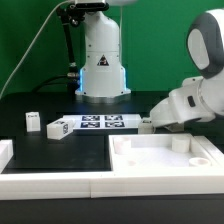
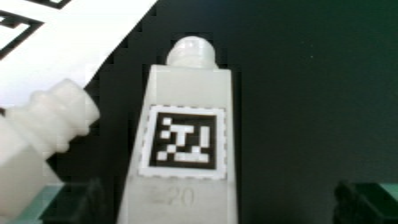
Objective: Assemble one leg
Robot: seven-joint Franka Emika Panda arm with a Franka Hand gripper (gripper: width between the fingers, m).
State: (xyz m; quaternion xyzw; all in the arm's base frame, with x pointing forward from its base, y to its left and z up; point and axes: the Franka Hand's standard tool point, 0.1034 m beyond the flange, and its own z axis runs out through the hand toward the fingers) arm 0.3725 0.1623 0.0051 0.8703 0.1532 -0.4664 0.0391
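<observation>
A white leg (image 2: 185, 135) with a black-and-white tag and a rounded ridged tip lies on the black table, seen lengthwise in the wrist view. My gripper (image 2: 205, 208) is open and straddles its near end. The dark fingertips (image 2: 365, 200) stand apart from it, with a clear gap on one side. In the exterior view my gripper (image 1: 149, 122) is low over the table, just behind the large white panel (image 1: 150, 165), and partly hides this leg. Two more small white legs (image 1: 33, 121) (image 1: 58, 128) are at the exterior view's left.
A second white part with a ridged tip (image 2: 50, 118) lies close beside the leg. The marker board (image 1: 92, 123) lies in the middle of the table and also shows in the wrist view (image 2: 54, 40). Another white piece (image 1: 5, 152) sits at the left edge. The robot base (image 1: 102, 65) stands behind.
</observation>
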